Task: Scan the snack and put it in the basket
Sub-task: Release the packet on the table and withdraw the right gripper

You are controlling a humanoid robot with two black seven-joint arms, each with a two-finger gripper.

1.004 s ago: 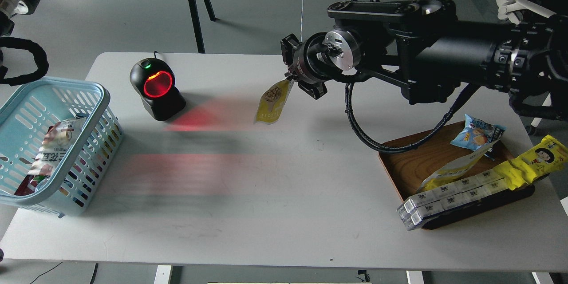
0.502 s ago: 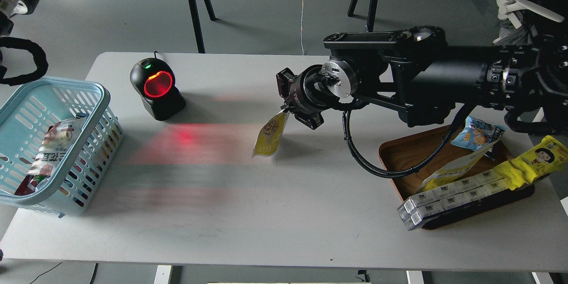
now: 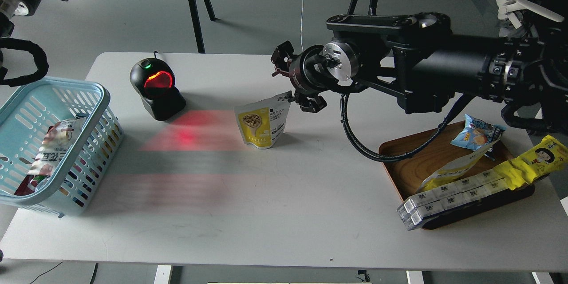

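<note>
Just left of the spread right tool (image 3: 293,84), the snack (image 3: 262,120) stands, apparently unpinched.

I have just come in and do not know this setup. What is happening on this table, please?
The robot's right hand is open just above the snack, a yellow pouch that stands on the white table beside the black scanner, which glows red. The light blue basket at the left already holds another packet. The left arm is partly visible at the top left.
</note>
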